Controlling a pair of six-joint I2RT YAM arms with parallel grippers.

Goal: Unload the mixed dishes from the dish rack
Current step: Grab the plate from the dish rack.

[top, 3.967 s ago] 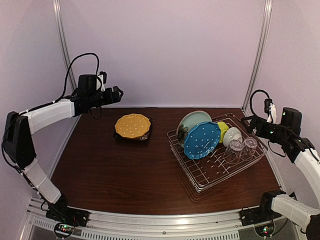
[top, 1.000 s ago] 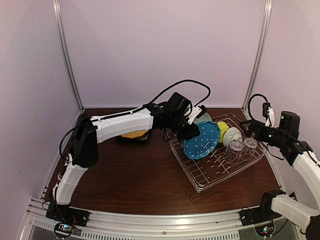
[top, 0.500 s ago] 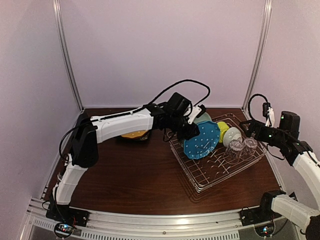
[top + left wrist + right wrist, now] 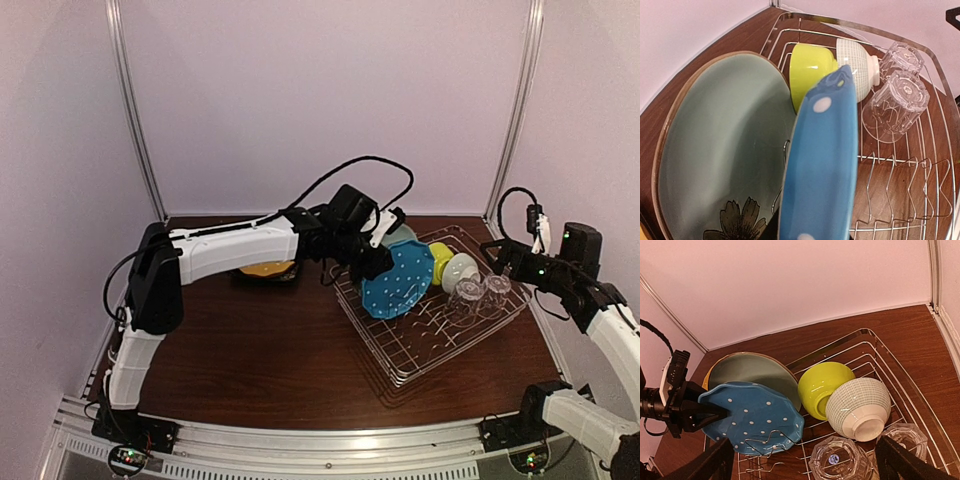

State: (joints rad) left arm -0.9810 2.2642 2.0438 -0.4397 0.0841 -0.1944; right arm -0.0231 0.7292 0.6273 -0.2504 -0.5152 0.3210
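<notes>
Dark counter [image 4: 250, 340] bears the dish rack [image 4: 420, 355]. Left claw [image 4: 372, 260] pinches the blue dotted plate [image 4: 402, 282] by its rim to lift it out; right claw [image 4: 503, 255] gapes empty.

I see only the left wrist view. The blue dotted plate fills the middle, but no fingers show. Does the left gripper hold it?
Observer: Yes. The right wrist view shows the left gripper shut on the blue dotted plate's rim.
Operator: Where is the right gripper?
Observer: The right gripper is open, by the dish rack's right edge.
Operator: Any dish outside the rack?
Observer: An orange plate lies left of the rack, partly behind the left arm.
</notes>
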